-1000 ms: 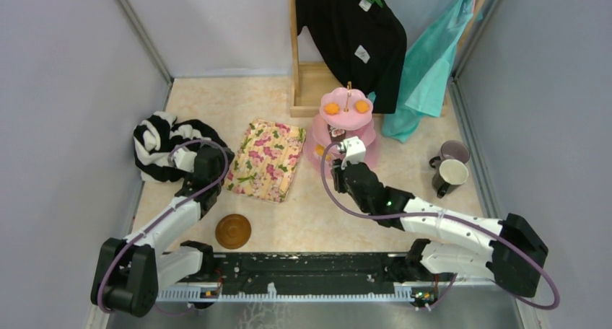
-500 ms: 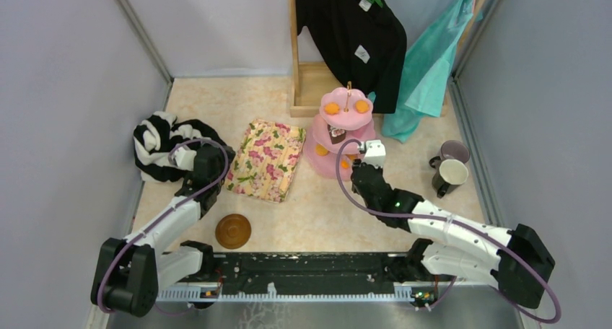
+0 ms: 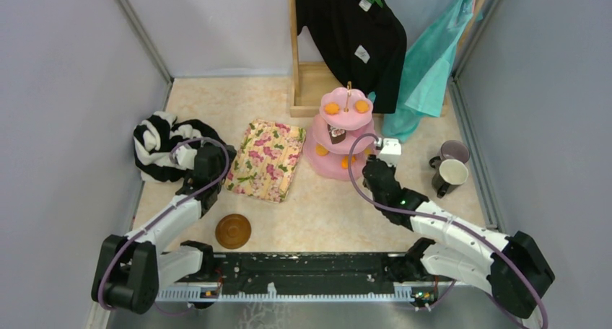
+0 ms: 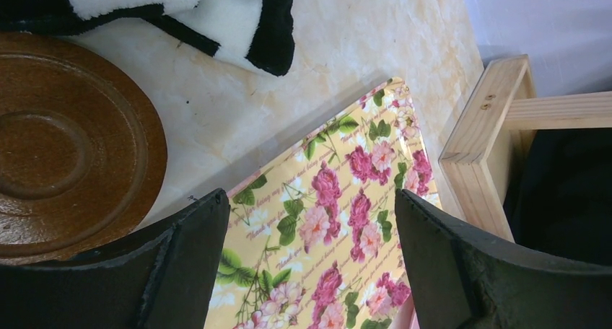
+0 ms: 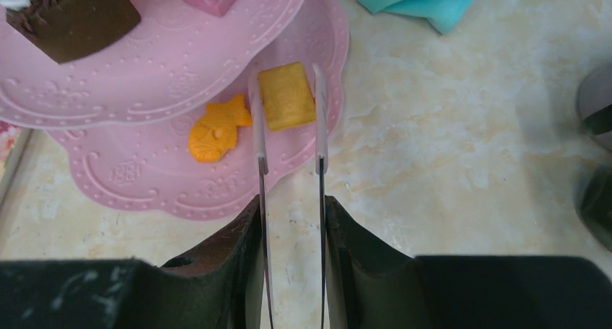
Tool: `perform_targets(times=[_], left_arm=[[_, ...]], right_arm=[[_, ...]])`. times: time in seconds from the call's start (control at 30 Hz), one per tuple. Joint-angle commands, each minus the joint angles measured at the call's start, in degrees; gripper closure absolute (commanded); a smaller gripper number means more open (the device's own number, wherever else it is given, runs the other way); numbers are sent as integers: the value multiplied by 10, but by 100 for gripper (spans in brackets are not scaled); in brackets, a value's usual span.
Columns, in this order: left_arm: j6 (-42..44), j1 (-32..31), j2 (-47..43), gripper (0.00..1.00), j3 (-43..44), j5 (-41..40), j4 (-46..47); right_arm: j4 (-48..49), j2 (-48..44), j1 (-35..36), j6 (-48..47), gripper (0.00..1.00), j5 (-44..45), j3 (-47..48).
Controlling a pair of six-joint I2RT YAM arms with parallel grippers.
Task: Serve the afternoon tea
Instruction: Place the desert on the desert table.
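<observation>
The pink three-tier cake stand (image 3: 339, 138) stands mid-table with orange pastries on its tiers. My right gripper (image 3: 386, 150) is at its right edge. In the right wrist view its thin blades (image 5: 286, 91) are closed on either side of a yellow rectangular pastry (image 5: 286, 96) over the bottom tier (image 5: 130, 177), next to an orange fish-shaped pastry (image 5: 216, 130). A brown pastry (image 5: 79, 19) sits on the middle tier. My left gripper (image 3: 209, 158) is open and empty (image 4: 310, 206) above the floral cloth. A brown saucer (image 4: 58, 148) lies to its left. The saucer (image 3: 233, 230) lies near the front.
The lilac mug (image 3: 453, 152) and cream mug (image 3: 451, 174) stand at the right. The floral cloth (image 3: 265, 159) lies left of the stand, and the striped garment (image 3: 162, 145) at the far left. A wooden rack (image 3: 310, 84) with black and teal clothes stands behind.
My right gripper has moved right, from over the stand's middle to its right edge. The left gripper has barely moved and stays open.
</observation>
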Motion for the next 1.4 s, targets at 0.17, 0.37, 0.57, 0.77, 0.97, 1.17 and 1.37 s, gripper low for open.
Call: perform_targets(times=[0.17,0.37,0.57,0.77,0.97,1.17,1.37], left_arm=[[2,-3,12,11,13,9,24],[2,-3,15,11,16,9,26],[4,-4,17,11,17,9,29],[3,-4,21,11,16,12,33],[2,-4,20,11,14,12,34],[3,-4,18,11,11,11,35],[3,-4,18,11,11,10,35]], right_arm=[[122,23,-23,-4,90,1,-2],[149,64,-32,-6,91,-1,10],[188,82,-41,-12,91,-3,7],[212,105,-55,-16,91,-14,9],[240,136,-64,-18,91,-22,13],[265,157,-72,-19,91,-27,17],[242,192,-76,-11,83,-32,44]])
